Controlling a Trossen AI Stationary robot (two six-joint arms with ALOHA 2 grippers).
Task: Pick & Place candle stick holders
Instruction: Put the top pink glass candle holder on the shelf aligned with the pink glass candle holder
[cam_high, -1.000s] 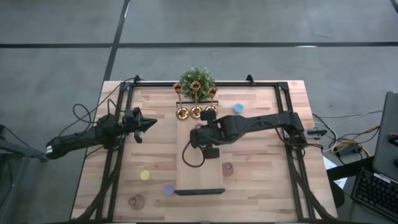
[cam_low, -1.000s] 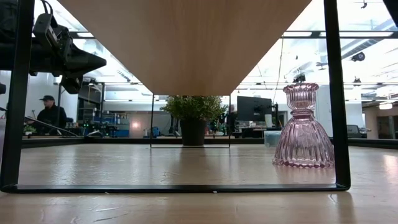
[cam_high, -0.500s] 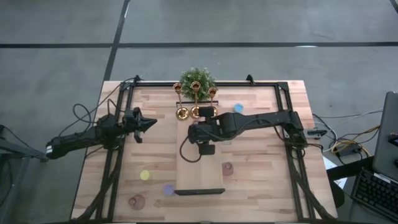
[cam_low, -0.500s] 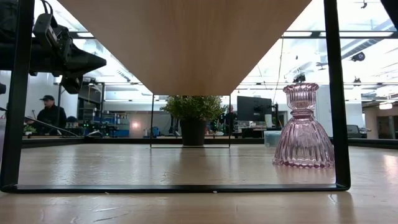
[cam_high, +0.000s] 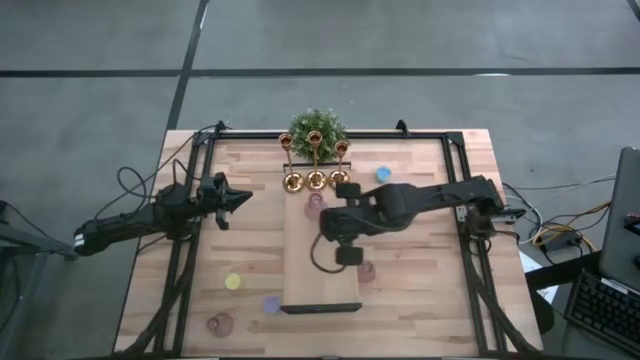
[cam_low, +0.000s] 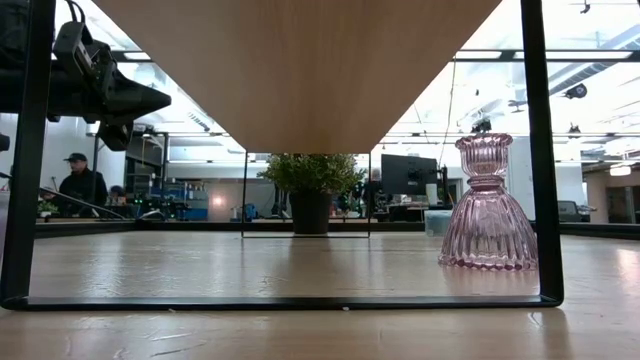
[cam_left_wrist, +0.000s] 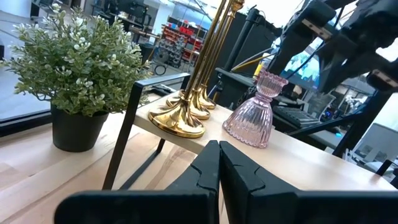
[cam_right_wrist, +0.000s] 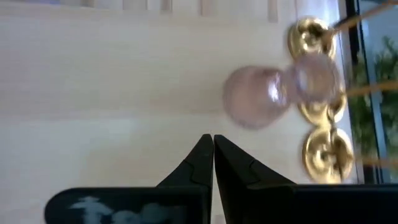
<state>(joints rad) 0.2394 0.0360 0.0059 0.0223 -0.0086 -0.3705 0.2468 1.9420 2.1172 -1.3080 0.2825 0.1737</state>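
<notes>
Three gold holders (cam_high: 316, 180) stand by their round bases on the far end of a raised wooden shelf (cam_high: 300, 270). A pink glass holder (cam_high: 315, 203) stands upright just in front of them; it also shows in the right wrist view (cam_right_wrist: 267, 93) and the left wrist view (cam_left_wrist: 254, 117). My right gripper (cam_high: 327, 228) is shut and empty, above the shelf, just near and right of that holder. My left gripper (cam_high: 243, 200) is shut and empty over the table's left part. Another pink holder (cam_high: 367, 271) stands on the table right of the shelf.
A blue holder (cam_high: 383, 174) sits at the far right of the gold ones. A yellow one (cam_high: 233, 282), a purple one (cam_high: 270, 304) and a third pink one (cam_high: 219, 323) stand at the near left. The green plant (cam_high: 316, 128) stands behind the shelf.
My right gripper has drawn back from the pink holder on the shelf, toward the table's right and near edges. The holder stays upright in front of the gold ones and now shows clear of the gripper.
</notes>
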